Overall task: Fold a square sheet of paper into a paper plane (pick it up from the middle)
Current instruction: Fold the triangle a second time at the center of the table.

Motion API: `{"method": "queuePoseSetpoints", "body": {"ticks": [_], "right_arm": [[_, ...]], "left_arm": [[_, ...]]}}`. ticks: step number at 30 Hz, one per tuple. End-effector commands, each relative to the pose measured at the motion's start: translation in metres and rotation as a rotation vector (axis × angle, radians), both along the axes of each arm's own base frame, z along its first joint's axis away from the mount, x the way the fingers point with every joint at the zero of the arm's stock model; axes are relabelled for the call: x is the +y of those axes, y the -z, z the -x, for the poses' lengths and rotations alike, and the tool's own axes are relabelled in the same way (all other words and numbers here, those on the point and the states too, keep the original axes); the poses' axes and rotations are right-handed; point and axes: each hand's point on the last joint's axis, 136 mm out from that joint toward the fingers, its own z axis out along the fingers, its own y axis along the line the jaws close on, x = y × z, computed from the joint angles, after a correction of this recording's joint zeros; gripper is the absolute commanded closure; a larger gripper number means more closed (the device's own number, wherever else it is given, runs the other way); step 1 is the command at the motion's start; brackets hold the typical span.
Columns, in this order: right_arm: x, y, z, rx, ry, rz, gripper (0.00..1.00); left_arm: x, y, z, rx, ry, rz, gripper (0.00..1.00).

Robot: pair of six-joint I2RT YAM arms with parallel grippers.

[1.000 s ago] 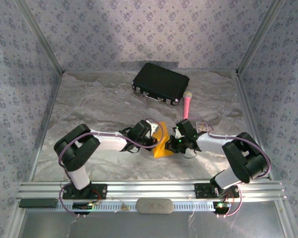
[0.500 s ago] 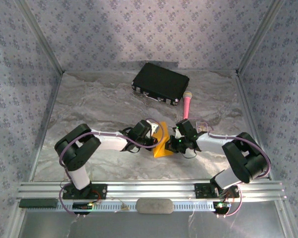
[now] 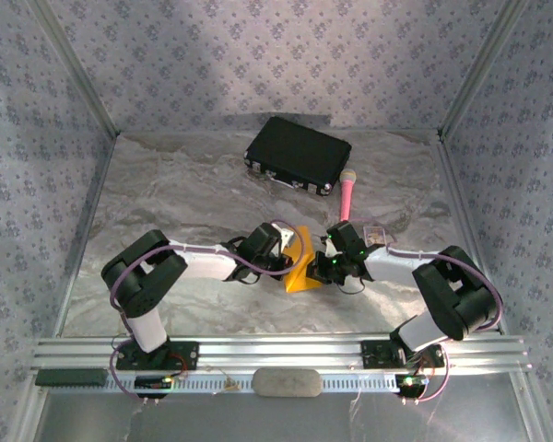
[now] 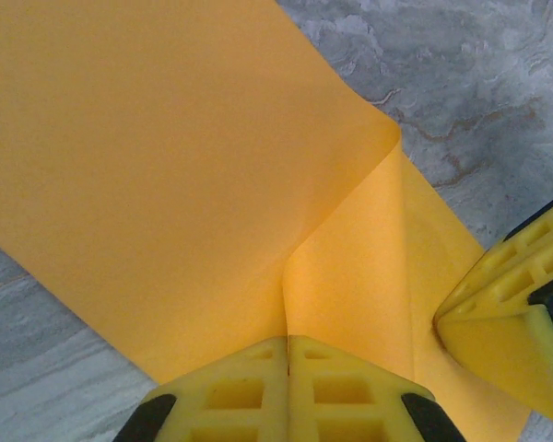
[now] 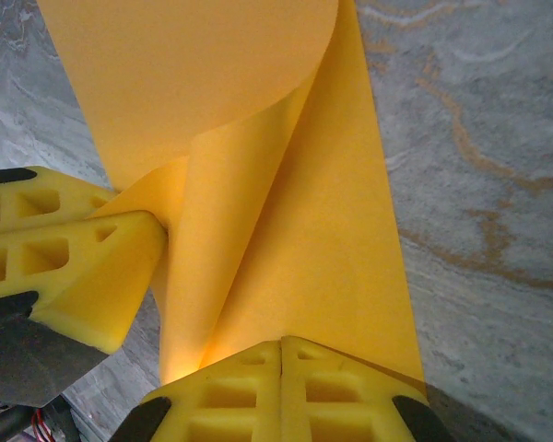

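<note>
The square sheet of paper [image 3: 303,268] is orange-yellow and lies bent between my two grippers on the middle of the table. My left gripper [image 3: 289,252] is shut on one edge of it, and the left wrist view shows the sheet [image 4: 166,166] curling away from my left gripper [image 4: 288,339], its jaws pressed together. My right gripper [image 3: 324,263] is shut on the opposite side. In the right wrist view the paper [image 5: 295,221] folds up in a loose curve above my right gripper [image 5: 282,342]. Each wrist view also catches the other gripper's yellow fingers [image 4: 507,313] [image 5: 64,258] touching the sheet.
A black case [image 3: 298,155] lies at the back of the marbled table [image 3: 166,203]. A pink microphone [image 3: 347,196] rests just right of it, close behind my right gripper. A small flat card [image 3: 374,232] sits by the right arm. Patterned walls close in three sides.
</note>
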Motion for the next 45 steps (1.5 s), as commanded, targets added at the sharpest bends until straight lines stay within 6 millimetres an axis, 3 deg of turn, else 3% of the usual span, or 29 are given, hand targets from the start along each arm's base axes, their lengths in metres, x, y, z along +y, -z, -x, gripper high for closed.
{"method": "queuePoseSetpoints", "body": {"ticks": [1,11,21,26,38,45], "right_arm": [[-0.012,0.008,0.007,0.027,0.013,0.050,0.95],[-0.011,0.004,0.006,0.012,0.015,0.034,0.95],[0.004,-0.051,-0.021,-0.138,0.039,-0.123,0.94],[0.022,-0.058,-0.027,-0.137,0.018,-0.202,0.94],[0.047,-0.043,-0.040,-0.105,-0.014,-0.208,0.95],[0.032,-0.007,-0.029,-0.043,0.020,-0.148,0.96]], "left_arm": [[0.006,0.000,-0.002,0.004,-0.020,-0.014,1.00],[0.007,0.012,-0.001,0.035,-0.044,-0.012,1.00],[0.011,0.010,-0.001,0.047,-0.054,0.010,1.00],[0.007,0.010,-0.001,0.052,-0.040,0.016,1.00],[0.006,0.010,0.000,0.058,-0.030,0.014,1.00],[0.006,0.010,0.001,0.063,-0.023,0.011,1.00]]}}
